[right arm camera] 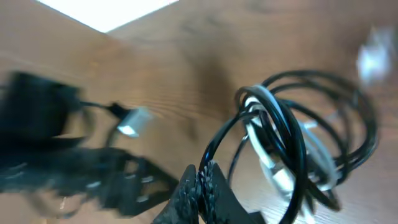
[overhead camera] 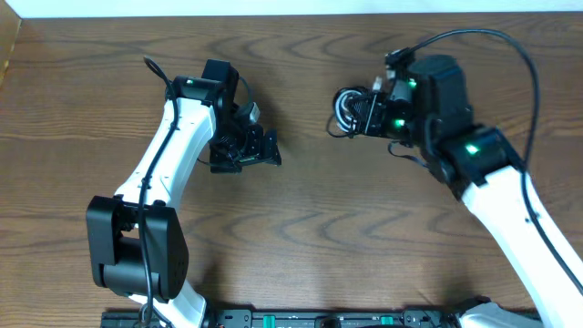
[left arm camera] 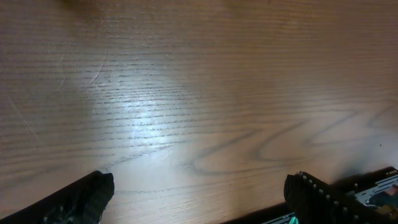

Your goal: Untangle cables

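- The cable bundle point(overhead camera: 346, 107) sits at the tip of the right tool point(overhead camera: 363, 114), at about 9 o'clock from that tool's wrist in the overhead view.
- In the right wrist view the right tool's fingers are pressed together with a black loop point(right arm camera: 249, 134) of the bundle rising from between them. I judge it is gripping that cord.
- From the left tool point(overhead camera: 250, 150) the bundle lies at roughly 2 to 3 o'clock, well apart, with bare table point(overhead camera: 301, 237) between them.
- The left tool is spread wide. In its wrist view both fingertips point(left arm camera: 81, 199) stand at the lower corners with only wood grain between them, so it holds nothing.
- The bundle is a rough coil and has no clear long axis. Black loops wrap a white cord point(right arm camera: 267, 149) near the middle.
- One stray lead ending in a pale plug point(right arm camera: 129, 122) points toward 2 o'clock in the right wrist view. That is away from the left arm, though this part is blurred.
- The right arm is the nearer one and already has the bundle, so the coming move seems to turn on the right tool carrying it toward 9 o'clock to the left tool.
- The table is flat, smooth wood. It looks bare all round the bundle, which gives room to draw cords apart toward 9 and 3 o'clock.
- Whether the coil hangs clear of the table I cannot tell.
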`<action>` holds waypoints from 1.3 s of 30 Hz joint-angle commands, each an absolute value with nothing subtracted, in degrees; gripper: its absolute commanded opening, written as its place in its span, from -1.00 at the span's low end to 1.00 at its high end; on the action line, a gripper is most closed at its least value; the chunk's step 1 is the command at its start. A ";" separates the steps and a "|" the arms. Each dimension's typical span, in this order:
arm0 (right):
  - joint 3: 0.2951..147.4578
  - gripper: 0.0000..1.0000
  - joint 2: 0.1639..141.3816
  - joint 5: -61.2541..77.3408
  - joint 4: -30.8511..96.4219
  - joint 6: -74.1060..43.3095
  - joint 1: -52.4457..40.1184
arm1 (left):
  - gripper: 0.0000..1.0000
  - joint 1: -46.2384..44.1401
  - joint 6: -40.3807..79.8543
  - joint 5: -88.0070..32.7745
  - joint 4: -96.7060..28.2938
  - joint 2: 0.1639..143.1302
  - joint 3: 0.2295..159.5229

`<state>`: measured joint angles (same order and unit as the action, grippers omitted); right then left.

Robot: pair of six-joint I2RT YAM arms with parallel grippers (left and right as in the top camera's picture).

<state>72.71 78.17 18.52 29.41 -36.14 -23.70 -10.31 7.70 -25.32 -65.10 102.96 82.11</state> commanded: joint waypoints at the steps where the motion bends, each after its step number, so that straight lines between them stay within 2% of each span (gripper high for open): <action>1: 73.45 -0.97 75.94 20.03 28.58 -34.63 -26.09 | 0.87 -10.37 8.08 -24.99 -65.21 103.46 81.58; 10: 73.28 -0.97 80.49 11.92 33.32 -34.63 -30.13 | 0.86 -10.37 11.33 -26.41 -67.99 103.46 81.58; 17: 73.28 -0.97 85.45 20.14 34.41 -34.63 -30.09 | 0.86 -10.37 11.64 -34.52 -73.69 103.46 81.58; 19: 73.28 -0.98 85.45 22.31 34.02 -34.61 -30.04 | 0.86 -10.37 8.91 -39.88 -74.81 103.42 81.60; 22: 73.28 -0.98 85.23 24.23 33.80 -34.59 -29.93 | 0.86 -10.35 -2.37 -52.60 -75.48 103.39 81.60; 24: 73.28 -0.98 85.25 27.07 33.58 -34.54 -29.93 | 0.87 -10.37 -4.91 -55.86 -75.33 103.39 81.60; 28: 73.28 -0.98 85.25 35.11 32.14 -32.67 -30.00 | 0.87 -10.37 -4.91 -55.90 -71.33 103.39 81.60; 34: 73.28 -0.98 85.23 36.97 31.66 -32.49 -29.85 | 0.87 -10.37 -4.91 -55.81 -66.72 103.39 81.60; 39: 73.30 -0.98 84.93 44.49 29.26 -30.57 -29.34 | 0.86 -10.37 -4.69 -45.30 -64.25 103.39 81.60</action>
